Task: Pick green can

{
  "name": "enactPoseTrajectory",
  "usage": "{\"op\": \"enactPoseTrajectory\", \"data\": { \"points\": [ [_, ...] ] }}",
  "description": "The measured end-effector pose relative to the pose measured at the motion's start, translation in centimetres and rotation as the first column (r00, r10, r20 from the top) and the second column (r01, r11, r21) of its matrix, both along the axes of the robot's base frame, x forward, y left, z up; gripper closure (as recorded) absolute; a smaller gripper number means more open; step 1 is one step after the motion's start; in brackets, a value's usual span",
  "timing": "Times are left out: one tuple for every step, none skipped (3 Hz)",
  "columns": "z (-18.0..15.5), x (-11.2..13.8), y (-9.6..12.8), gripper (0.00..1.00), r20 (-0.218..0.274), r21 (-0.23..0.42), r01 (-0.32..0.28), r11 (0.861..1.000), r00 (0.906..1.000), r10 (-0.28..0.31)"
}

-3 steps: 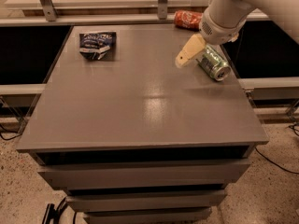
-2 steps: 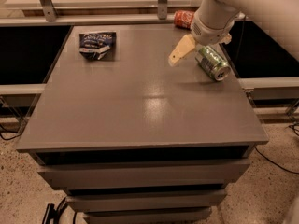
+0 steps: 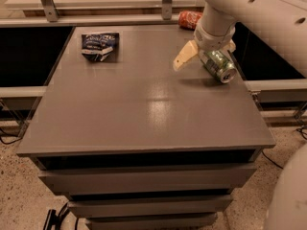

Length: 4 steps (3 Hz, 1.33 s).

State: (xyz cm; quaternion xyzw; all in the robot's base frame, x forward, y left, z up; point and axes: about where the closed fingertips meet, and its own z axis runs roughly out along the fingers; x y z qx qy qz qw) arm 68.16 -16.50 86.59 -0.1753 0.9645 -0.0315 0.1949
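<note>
One small metallic green drink can (image 3: 219, 66) lying on its side at the far right of the grey bench (image 3: 144, 109), long axis slanting front-right; hand (image 3: 206, 56) sits right over it, fingers (image 3: 183, 57) spread apart, looks unclamped.

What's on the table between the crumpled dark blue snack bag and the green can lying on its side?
In the camera view, only bare grey tabletop and one of the pale fingers of the gripper, open over the green can.

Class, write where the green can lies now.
In the camera view, the green can lies on its side at the table's right rear, under the gripper, orange-red can behind it.
</note>
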Motion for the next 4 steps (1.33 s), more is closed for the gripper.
{"op": "enactPoseTrajectory", "data": {
  "points": [
    [-0.8, 0.4, -1.0, 0.00, -0.011, -0.001, 0.018, 1.000, 0.9998, -0.018],
    [-1.5, 0.6, -2.0, 0.00, -0.025, 0.002, 0.027, 1.000, 0.9993, -0.027],
    [-2.1, 0.6, -2.9, 0.18, -0.040, 0.013, 0.031, 0.999, 0.9987, -0.031],
    [-2.4, 0.6, -3.3, 0.41, -0.046, 0.020, 0.028, 0.999, 0.9986, -0.027]
  ]
}}
